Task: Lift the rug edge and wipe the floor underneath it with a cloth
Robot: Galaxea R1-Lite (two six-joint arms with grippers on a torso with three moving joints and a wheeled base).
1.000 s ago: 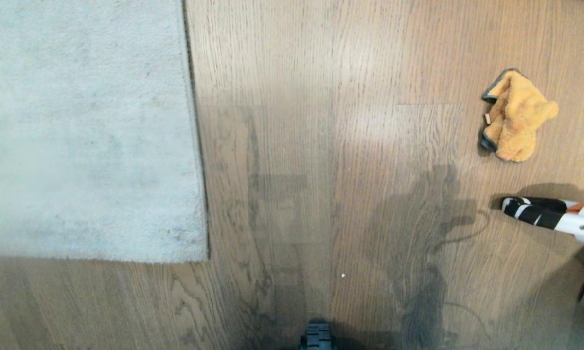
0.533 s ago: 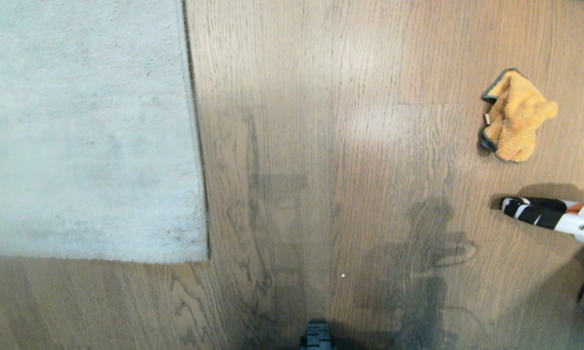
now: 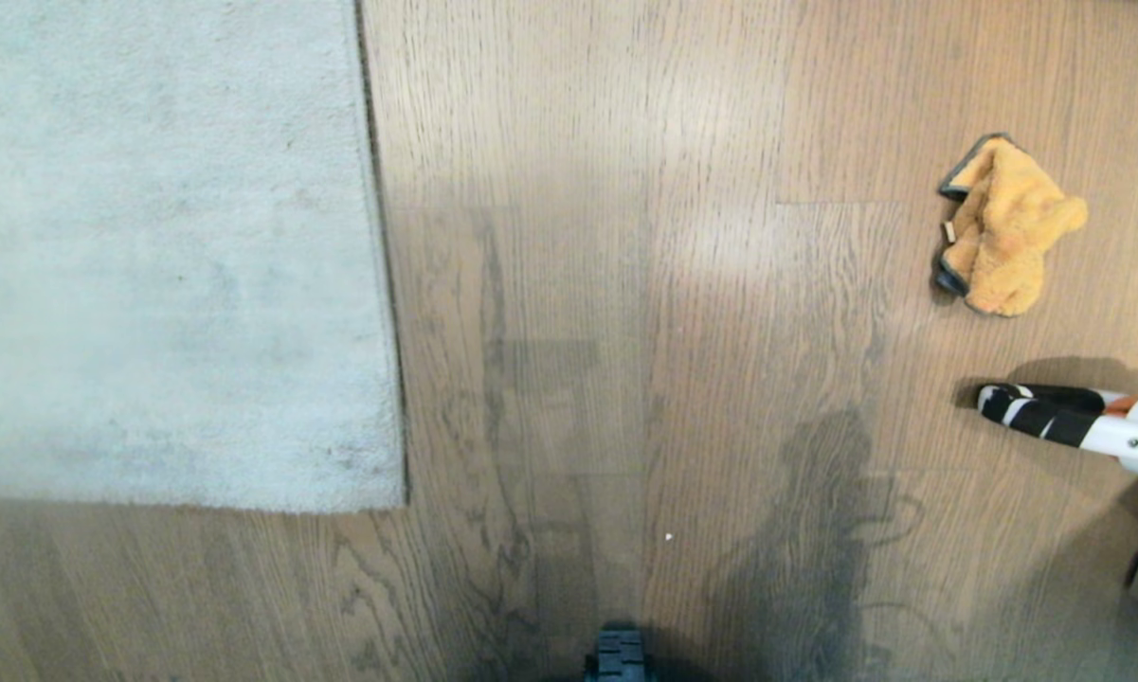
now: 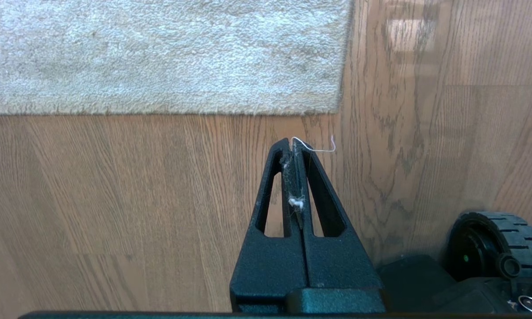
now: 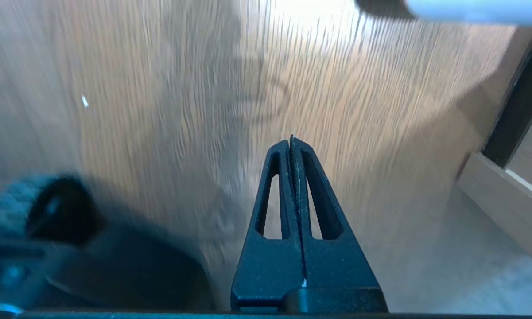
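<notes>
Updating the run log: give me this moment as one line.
rug edge: flat on floor | cloth: crumpled, untouched | left gripper: shut, empty, near rug corner | right gripper: shut, empty

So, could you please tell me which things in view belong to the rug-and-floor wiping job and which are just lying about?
For the job:
- rug edge, lying flat
- floor
- cloth, crumpled, far from the rug
- left gripper and right gripper, both shut and empty

Lying about:
- black-and-white striped object with white handle, near the cloth
- small white speck
</notes>
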